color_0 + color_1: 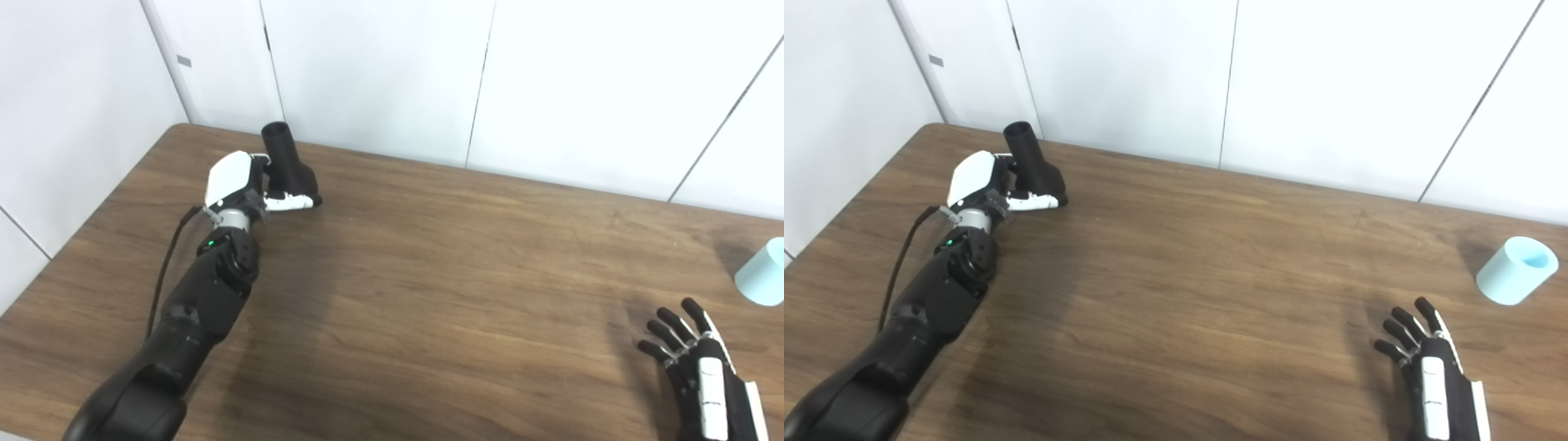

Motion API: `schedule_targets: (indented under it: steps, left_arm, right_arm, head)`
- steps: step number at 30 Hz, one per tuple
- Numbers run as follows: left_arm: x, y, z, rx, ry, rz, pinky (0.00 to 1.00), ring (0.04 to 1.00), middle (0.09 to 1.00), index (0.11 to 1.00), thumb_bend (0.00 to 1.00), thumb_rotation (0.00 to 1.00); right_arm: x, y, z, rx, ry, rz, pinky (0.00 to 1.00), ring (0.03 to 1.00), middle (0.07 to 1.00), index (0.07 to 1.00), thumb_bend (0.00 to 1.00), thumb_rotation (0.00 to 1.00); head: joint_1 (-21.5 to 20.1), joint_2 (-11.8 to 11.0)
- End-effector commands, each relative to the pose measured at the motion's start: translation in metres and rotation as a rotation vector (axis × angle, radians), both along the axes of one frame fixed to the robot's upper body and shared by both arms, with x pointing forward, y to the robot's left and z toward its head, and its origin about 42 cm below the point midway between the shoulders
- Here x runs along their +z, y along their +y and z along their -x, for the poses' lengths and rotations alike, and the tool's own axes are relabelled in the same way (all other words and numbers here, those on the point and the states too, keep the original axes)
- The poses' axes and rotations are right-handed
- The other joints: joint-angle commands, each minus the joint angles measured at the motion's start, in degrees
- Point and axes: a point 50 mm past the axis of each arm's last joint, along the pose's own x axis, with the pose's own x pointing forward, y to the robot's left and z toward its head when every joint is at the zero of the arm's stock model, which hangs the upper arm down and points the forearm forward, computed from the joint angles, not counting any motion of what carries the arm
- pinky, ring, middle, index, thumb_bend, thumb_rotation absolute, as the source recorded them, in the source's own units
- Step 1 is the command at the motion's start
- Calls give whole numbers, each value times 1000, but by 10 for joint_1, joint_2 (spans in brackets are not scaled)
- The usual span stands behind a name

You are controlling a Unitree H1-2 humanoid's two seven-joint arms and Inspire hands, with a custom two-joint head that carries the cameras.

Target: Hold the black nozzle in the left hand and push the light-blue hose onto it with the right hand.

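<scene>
1. While the task is barely under way, we judge the first half nearly settled: our left hand (242, 184) is at the black nozzle (289, 165) in the upper left of the frame, near the far edge of the tabletop (429, 275).
2. We see the nozzle standing with its open round mouth pointing up and slightly tilted, its wider base low by the tabletop; whether it is lifted clear or resting there we cannot tell.
3. Our left fingers (294, 202) curl around the nozzle's base, closed on it, with the white shell on the back of the hand facing away from it.
4. What is left, as we read it, is the whole of the joining: the light-blue hose (1516, 269) stands upright at the right edge of the frame, well apart from the nozzle and untouched.
5. Our right hand (1427, 361) sits at the lower right of the frame, near the hose but clearly not touching it.
6. Its fingers (1402, 324) are spread apart and extended, holding nothing.
7. We judge the next work belongs to this hand: reach up and right, take the hose, then carry it across to the nozzle's mouth.
</scene>
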Motion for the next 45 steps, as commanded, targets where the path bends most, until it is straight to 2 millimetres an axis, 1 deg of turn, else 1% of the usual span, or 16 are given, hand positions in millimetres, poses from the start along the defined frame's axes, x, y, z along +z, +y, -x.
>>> schedule_targets:
  steps: [1, 4, 7, 12, 17, 22, 27, 31, 34, 38, 42, 44, 45]
  left_arm:
    - [29, -6, -6, -31, -76, -60, 1000, 839, 707, 482, 522, 48]
    - [31, -18, 0, -68, -63, -93, 1000, 847, 712, 482, 522, 48]
    - [32, -33, 7, -114, -46, -122, 1000, 844, 715, 481, 522, 49]
    - [29, -55, 19, -188, -26, -122, 1000, 854, 734, 482, 522, 47]
    - [25, -76, 32, -251, -21, -114, 1000, 861, 733, 481, 522, 48]
    - [16, -103, 44, -318, -26, -113, 1000, 839, 719, 481, 523, 51]
    - [4, -125, 58, -378, -19, -119, 1000, 850, 725, 481, 523, 52]
    - [-8, -137, 65, -402, 2, -124, 1000, 850, 729, 481, 523, 54]
    - [-17, -145, 71, -422, 12, -115, 1000, 846, 730, 481, 524, 54]
    - [-25, -154, 79, -445, 27, -111, 1000, 846, 732, 482, 524, 54]
    - [-32, -161, 88, -473, 11, -114, 1000, 845, 736, 482, 524, 54]
    - [-35, -164, 93, -488, 11, -115, 1000, 843, 737, 482, 523, 53]
    - [-36, -166, 96, -495, 11, -117, 1000, 846, 743, 483, 523, 53]
  right_arm:
    - [-11, 4, 11, 3, 54, -2, 700, 809, 825, 887, 366, 861]
    - [-11, 5, 12, 0, 63, 1, 698, 807, 825, 886, 368, 874]
    - [-9, 6, 12, -7, 61, -2, 696, 803, 821, 882, 364, 861]
    - [-8, 6, 12, -9, 62, 7, 691, 798, 815, 881, 351, 862]
    - [-8, 7, 11, -8, 57, 16, 683, 789, 806, 880, 366, 878]
    - [-10, 8, 11, -3, 52, 17, 681, 787, 797, 884, 358, 885]
    - [-10, 7, 11, 1, 53, 18, 689, 780, 783, 880, 369, 877]
    - [-9, 8, 11, 3, 58, 20, 692, 777, 783, 879, 377, 877]
    - [-9, 9, 10, 2, 61, 12, 701, 784, 788, 883, 383, 857]
    - [-8, 11, 10, -8, 65, 3, 688, 779, 780, 874, 395, 828]
    - [-9, 11, 9, -5, 62, 11, 678, 759, 762, 873, 375, 836]
    - [-10, 11, 9, -6, 62, 19, 670, 760, 763, 878, 382, 842]
    - [-10, 11, 8, -6, 63, 21, 661, 759, 762, 875, 390, 851]
  head:
    - [-1, 1]
    - [-3, 2]
    - [-2, 5]
    - [-3, 7]
    - [-4, 8]
    - [-8, 9]
    - [-11, 10]
    - [-18, 12]
    - [-22, 13]
    - [-30, 14]
    - [-46, 17]
    - [-50, 18]
    - [-59, 20]
